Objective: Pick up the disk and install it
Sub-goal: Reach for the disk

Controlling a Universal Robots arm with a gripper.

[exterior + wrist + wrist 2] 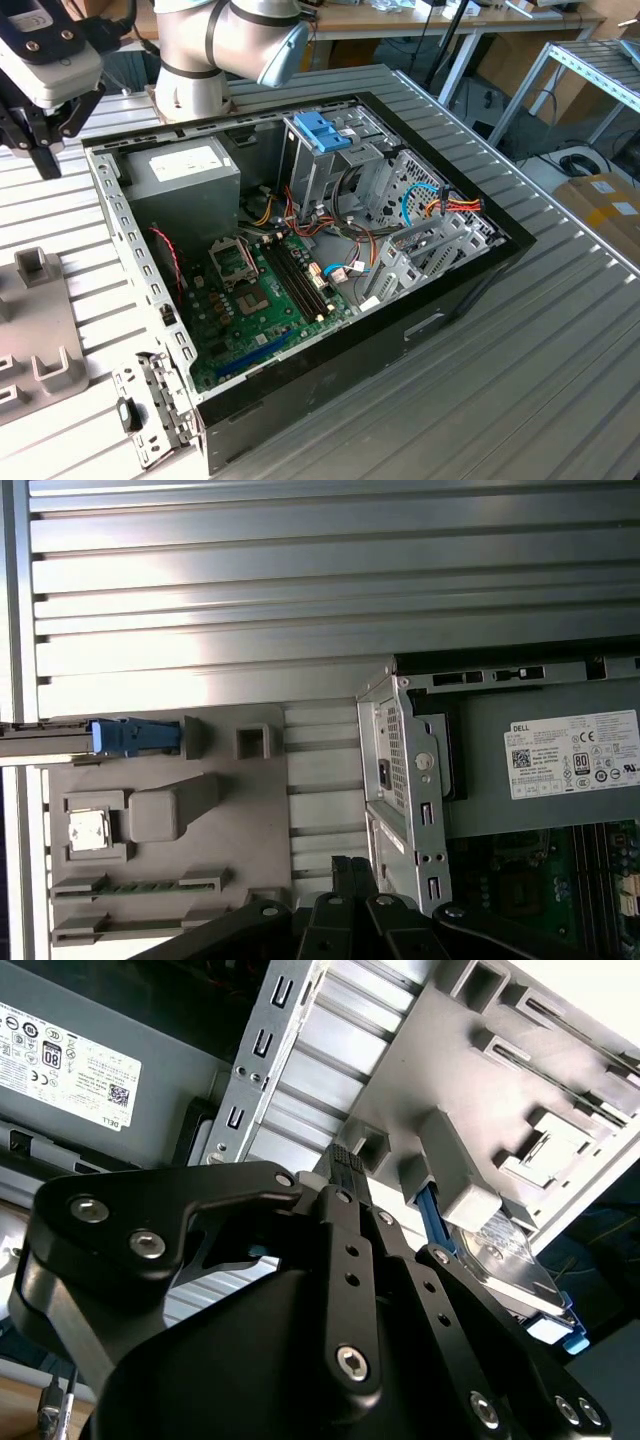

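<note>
The disk [503, 1251] stands on edge in a slot of a grey fixture plate [450, 1050]; its silver face and light blue frame show in the second wrist view. In the first wrist view the disk [135, 736] appears edge-on, with its blue end at the plate's rim. My gripper [345, 1160] hangs above the plate, apart from the disk, with its black fingers together and nothing between them. In the exterior view the gripper [40, 150] is at the far left, over the slatted table beside the open computer case [300, 250].
The case lies open with the motherboard [260, 290], cables, a grey power-supply box [185, 175] and a metal drive cage topped by a blue handle [325, 130]. The fixture plate [40, 340] carries several grey holders. A loose metal bracket [150, 400] lies by the case's near corner.
</note>
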